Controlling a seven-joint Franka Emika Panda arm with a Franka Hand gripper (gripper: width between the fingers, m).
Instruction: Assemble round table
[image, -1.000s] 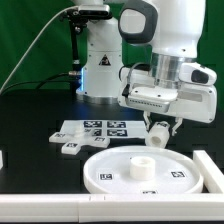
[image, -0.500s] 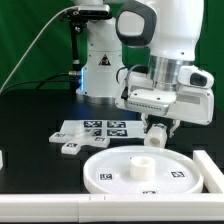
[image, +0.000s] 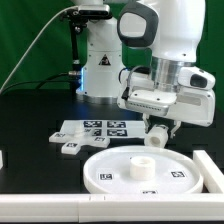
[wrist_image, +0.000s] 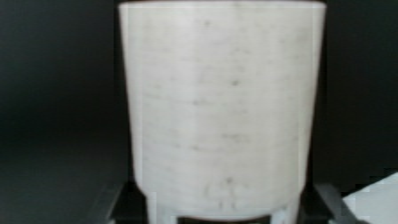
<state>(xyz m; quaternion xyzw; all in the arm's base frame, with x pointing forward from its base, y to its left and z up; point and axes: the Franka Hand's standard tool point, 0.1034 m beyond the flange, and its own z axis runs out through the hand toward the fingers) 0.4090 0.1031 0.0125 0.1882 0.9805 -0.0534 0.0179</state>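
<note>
The large white disc, with a raised rim and black-and-white tags, lies flat on the table, its central hub standing up. My gripper hangs just behind the disc's far edge, to the exterior view's right of the hub. It is shut on the short white cylindrical leg, whose end sticks out below the fingers. In the wrist view the leg fills the frame, and the gripper clasps its near end from both sides.
The marker board lies behind the disc toward the exterior view's left. A small white piece sits at its near corner. A white ledge runs along the front. A white block stands at the disc's right.
The arm has shifted very slightly with the leg still in the gripper. Nothing else has moved.
</note>
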